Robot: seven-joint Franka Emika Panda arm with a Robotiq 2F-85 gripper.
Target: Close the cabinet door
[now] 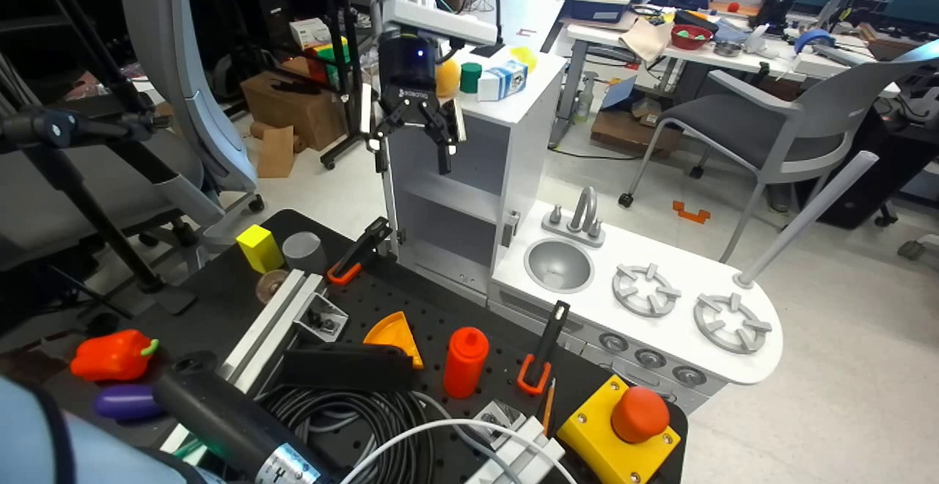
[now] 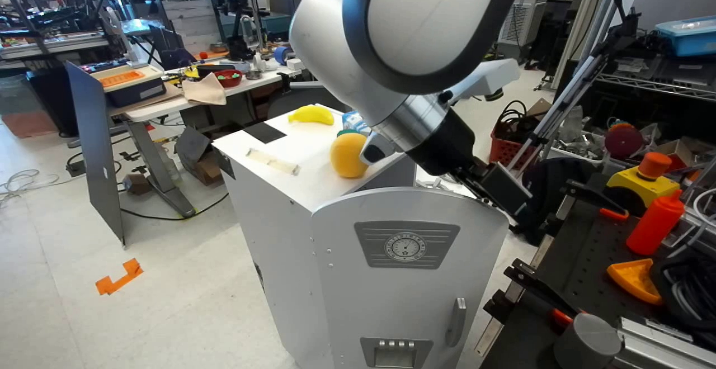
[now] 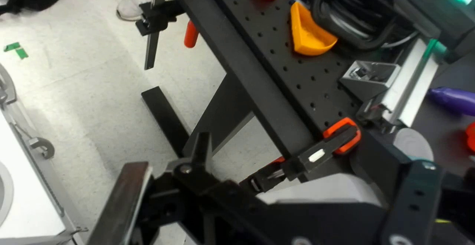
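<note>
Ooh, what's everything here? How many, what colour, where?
cabinet: 1, white, beside counter
cabinet door: 1, grey, open on cabinet
counter: 1, white, beside cabinet
sink: 1, grey, in counter
banana: 1, yellow, cabinet top
carton: 1, blue-white, cabinet top
round thing: 1, orange, cabinet top
table: 1, black, near cabinet
bottle: 1, red, tabletop
pepper: 1, red, tabletop
wedge: 1, orange, tabletop
clamps: 2, black-orange, table edge
button: 1, red, on yellow box
other clutter: uncountable, mixed colours, all around
arm: 1, white, near cabinet
claw: 1, black, open, by cabinet
</note>
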